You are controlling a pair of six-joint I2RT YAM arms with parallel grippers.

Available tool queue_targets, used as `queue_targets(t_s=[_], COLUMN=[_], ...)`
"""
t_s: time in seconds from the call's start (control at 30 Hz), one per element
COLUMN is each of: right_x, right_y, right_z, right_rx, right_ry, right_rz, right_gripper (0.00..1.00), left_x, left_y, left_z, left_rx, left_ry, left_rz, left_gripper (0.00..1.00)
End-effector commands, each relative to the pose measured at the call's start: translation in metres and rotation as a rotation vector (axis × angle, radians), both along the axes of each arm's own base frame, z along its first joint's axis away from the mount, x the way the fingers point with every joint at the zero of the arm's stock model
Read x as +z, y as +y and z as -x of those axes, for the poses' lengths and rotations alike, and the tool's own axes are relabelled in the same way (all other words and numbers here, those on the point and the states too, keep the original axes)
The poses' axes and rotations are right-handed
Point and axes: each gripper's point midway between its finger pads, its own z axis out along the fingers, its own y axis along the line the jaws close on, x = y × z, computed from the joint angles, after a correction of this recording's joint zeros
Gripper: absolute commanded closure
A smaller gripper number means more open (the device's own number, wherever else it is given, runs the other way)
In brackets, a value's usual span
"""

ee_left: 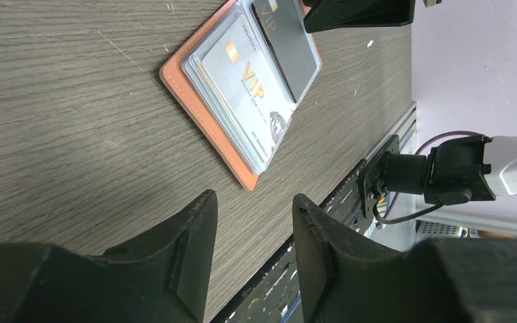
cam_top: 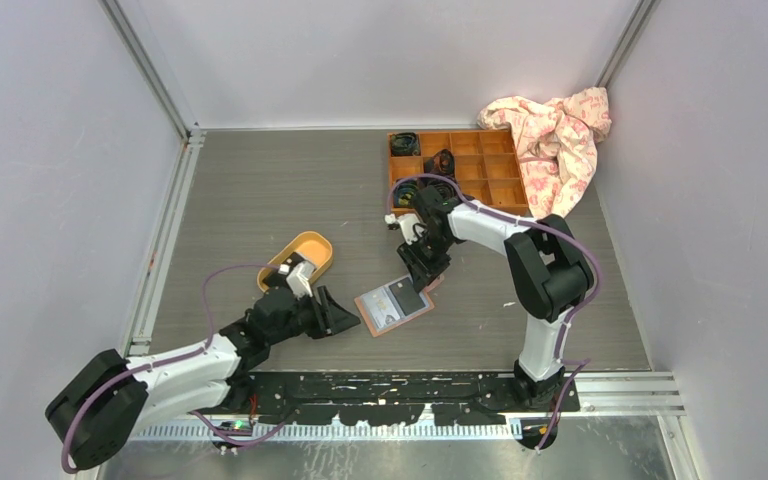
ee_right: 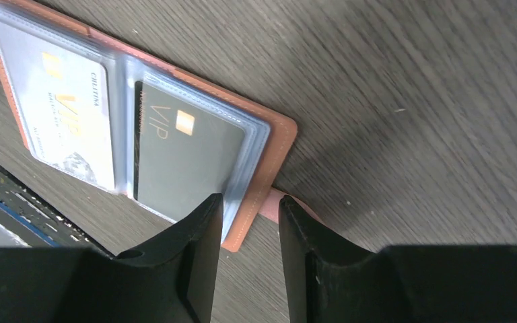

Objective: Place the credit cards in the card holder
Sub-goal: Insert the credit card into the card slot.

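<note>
The card holder (cam_top: 393,308) lies open on the table, salmon-pink outside with clear bluish sleeves. A white VIP credit card (ee_left: 246,81) sits in one sleeve and a dark VIP card (ee_right: 188,155) in the other. My left gripper (ee_left: 254,202) stands open just left of the holder (ee_left: 202,131), low over bare table, with nothing between its fingers. My right gripper (ee_right: 250,202) is open at the holder's far right corner. One finger hangs over the dark card's sleeve, the other over the pink snap tab (ee_right: 272,205). I cannot tell whether it touches the holder.
A yellow oval tray (cam_top: 307,252) sits behind the left gripper (cam_top: 345,318). An orange-brown compartment box (cam_top: 480,170) stands at the back right, beside a crumpled pink patterned cloth (cam_top: 555,135). A black rail (cam_top: 410,385) runs along the table's near edge.
</note>
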Motion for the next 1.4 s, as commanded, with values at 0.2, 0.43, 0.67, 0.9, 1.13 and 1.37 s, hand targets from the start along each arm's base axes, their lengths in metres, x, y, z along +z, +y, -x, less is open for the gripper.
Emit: queue_targets(t_s=[0.2,0.43,0.67,0.9,1.13,1.37], right_x=[0.014,0.034,0.019,0.008,0.014,0.026], right_y=[0.01,0.02,0.015,0.011,0.026,0.031], right_z=[0.007,0.008,0.005,0.005,0.023,0.022], right_rx=[0.044,0.047,0.006,-0.018,0.002,-0.022], right_ry=[0.029,0.006,0.046,0.08,0.208,0.232], right_rz=[-0.081,-0.184,-0.139,-0.107,-0.204,-0.274], right_gripper=[0.58,0.58,0.58,0.59,0.6,0.63], left_x=[0.028,0.027,0.026,0.025,0.024,0.022], left_y=[-0.014,-0.014,-0.014,-0.015,-0.016,-0.017], left_z=[-0.013,-0.013,-0.012,-0.012,-0.013,-0.013], left_rx=[-0.006,-0.006,-0.01,-0.01,-0.014,-0.016], left_ry=[-0.087,-0.088,-0.084,-0.083,-0.08,-0.077], left_rz=[0.048,0.045,0.043,0.04,0.036,0.03], left_gripper=[0.56,0.57,0.58,0.58,0.58,0.59])
